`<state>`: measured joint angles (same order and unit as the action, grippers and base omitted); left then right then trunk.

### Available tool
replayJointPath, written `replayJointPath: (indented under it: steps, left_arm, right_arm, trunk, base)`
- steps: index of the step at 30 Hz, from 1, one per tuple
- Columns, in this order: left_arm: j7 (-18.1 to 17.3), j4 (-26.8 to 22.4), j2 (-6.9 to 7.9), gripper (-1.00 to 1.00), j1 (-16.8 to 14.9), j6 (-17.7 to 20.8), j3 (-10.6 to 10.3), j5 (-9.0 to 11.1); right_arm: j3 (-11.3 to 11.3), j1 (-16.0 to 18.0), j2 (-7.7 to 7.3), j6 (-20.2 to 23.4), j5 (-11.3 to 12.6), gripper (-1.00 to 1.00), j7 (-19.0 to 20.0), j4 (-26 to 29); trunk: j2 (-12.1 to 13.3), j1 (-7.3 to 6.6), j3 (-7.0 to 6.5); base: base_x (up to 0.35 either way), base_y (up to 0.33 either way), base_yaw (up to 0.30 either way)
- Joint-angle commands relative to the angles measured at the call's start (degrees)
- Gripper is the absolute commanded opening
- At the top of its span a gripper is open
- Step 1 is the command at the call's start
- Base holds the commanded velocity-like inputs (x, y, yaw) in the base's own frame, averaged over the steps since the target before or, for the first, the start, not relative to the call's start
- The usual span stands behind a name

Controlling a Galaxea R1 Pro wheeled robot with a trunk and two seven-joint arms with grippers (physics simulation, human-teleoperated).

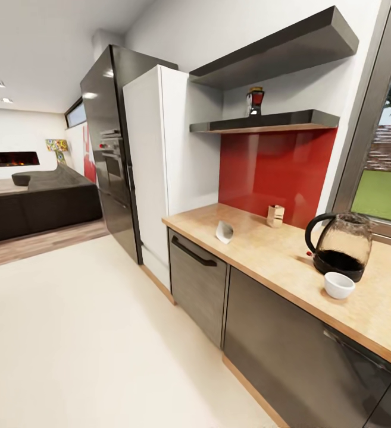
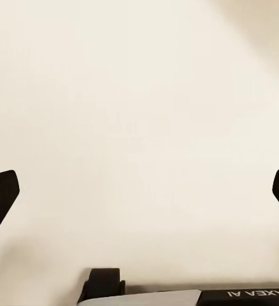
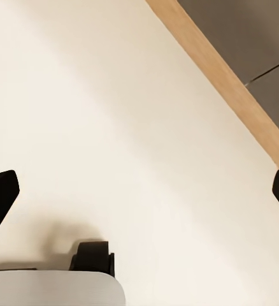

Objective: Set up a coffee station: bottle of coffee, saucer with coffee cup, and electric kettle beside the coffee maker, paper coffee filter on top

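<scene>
The countertop (image 1: 260, 241) runs along the right wall. On it stand the dark rounded electric kettle (image 1: 339, 245) and, just in front of it, the white coffee cup (image 1: 339, 285). The paper coffee filter (image 1: 224, 232) lies near the counter's front edge, further left. The bottle of coffee (image 1: 255, 102) stands on the lower kitchen shelf (image 1: 266, 123) above the red backsplash. The coffee maker and the saucer are out of view. My left gripper (image 2: 139, 191) hangs open over the pale floor. My right gripper (image 3: 139, 191) is open too, over the floor near the cabinet plinth (image 3: 222, 80).
A small beige box (image 1: 275, 216) stands by the backsplash. A white fridge (image 1: 159, 160) and a dark oven tower (image 1: 112, 142) close the counter's left end. A dark sofa (image 1: 40, 202) sits far left. Wide pale floor (image 1: 82, 333) lies before the cabinets.
</scene>
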<state>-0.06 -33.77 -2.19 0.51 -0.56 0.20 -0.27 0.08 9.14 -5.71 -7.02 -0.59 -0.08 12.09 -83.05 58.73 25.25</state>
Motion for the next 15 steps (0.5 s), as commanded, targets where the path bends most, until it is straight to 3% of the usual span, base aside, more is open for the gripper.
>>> replayJointPath:
  steps: [1, 9, 15]
  left_arm:
    - [0.0, -0.1, -0.01, 1.00, 0.0, -0.1, 0.0, 0.0]
    - [0.0, -0.1, -0.01, 1.00, 0.0, -0.1, 0.0, 0.0]
    - [0.0, -0.1, -0.01, 1.00, 0.0, -0.1, 0.0, 0.0]
  right_arm:
    - [0.0, 0.0, 0.02, -0.2, -0.1, 1.00, 0.0, 0.0]
    - [0.0, 0.0, 0.26, -0.1, -0.1, 1.00, 0.0, 0.0]
    - [0.0, 0.0, 0.29, -0.1, -0.1, 1.00, 0.1, -0.1]
  trunk:
    - [0.0, 0.00, 0.08]
    - [0.0, 0.00, 0.17]
    - [0.0, 0.00, 0.17]
  base:
    - [0.000, 0.000, 0.000]
    - [0.000, 0.000, -0.001]
    - [0.000, 0.000, -0.165]
